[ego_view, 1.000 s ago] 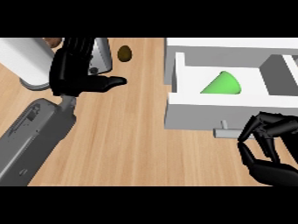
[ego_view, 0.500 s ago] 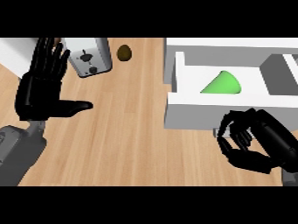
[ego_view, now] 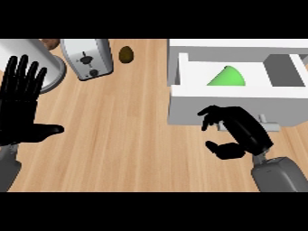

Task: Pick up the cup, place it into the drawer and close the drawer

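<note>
A: Where did the task stand at that moment?

B: The green cone-shaped cup already lay inside the open white drawer, toward its left half; placing looked done, and closing was what remained, as I judged it.

A: And the hands?

B: The black right hand hung just in front of the drawer's white front panel, near the small grey handle; its fingers were curled with the thumb tucked below, holding nothing that I could see; whether it touched the panel I could not tell. The black left hand rested at the view's left edge, fingers straight and spread upward, thumb out to the side.

A: Room to move?

B: The light wooden surface between the hands carried nothing; a silver toaster, a small brown oval object and a white cylinder stood along the far side, well apart from the drawer; a push straight away from the robot would likely meet only the front panel; the drawer's left wall stood near the surface's bare middle.
</note>
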Robot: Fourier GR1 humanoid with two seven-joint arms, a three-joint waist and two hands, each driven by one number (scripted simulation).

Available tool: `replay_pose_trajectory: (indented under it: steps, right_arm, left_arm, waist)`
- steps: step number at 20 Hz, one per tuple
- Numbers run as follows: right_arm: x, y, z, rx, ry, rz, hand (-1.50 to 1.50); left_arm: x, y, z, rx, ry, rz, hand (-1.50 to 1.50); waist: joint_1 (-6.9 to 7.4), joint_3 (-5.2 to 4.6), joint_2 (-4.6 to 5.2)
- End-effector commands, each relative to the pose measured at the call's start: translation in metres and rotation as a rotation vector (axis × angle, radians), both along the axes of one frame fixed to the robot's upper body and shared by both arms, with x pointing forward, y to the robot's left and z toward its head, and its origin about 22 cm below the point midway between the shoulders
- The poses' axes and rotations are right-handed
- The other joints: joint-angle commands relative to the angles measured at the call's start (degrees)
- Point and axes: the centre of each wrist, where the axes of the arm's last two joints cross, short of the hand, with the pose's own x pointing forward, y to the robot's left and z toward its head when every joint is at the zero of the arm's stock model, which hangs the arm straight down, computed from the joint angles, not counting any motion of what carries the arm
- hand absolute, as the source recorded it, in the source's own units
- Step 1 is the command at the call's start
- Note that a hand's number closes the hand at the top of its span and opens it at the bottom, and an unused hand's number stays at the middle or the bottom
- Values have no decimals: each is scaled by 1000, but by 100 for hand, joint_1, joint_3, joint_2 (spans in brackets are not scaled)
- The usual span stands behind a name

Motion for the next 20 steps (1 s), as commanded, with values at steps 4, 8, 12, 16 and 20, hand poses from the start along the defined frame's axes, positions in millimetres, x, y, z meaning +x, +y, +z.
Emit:
replay_pose_trajectory:
  steps: [4,8,12,16,20]
  right_arm:
    - [47,1,-20,-110,41,-8,-150]
    - [67,-7,-50,-102,61,-20,-150]
    - [97,5,-37,-78,85,-27,-150]
    - [102,-31,-54,-21,126,-44,-150]
    - [131,-36,-25,-22,129,-38,-150]
  left_arm:
    - [-16,28,4,-5,0,-10,-150]
    - [-23,22,-15,-25,6,0,-150]
    - [-38,41,-10,2,16,-33,-150]
    - [-42,40,-28,-16,6,-32,-150]
    - [-30,44,-36,-29,-2,-39,-150]
  waist:
    - [-13,2,1]
    - [9,4,15]
    - [66,5,14]
    - [90,8,38]
    - [147,8,84]
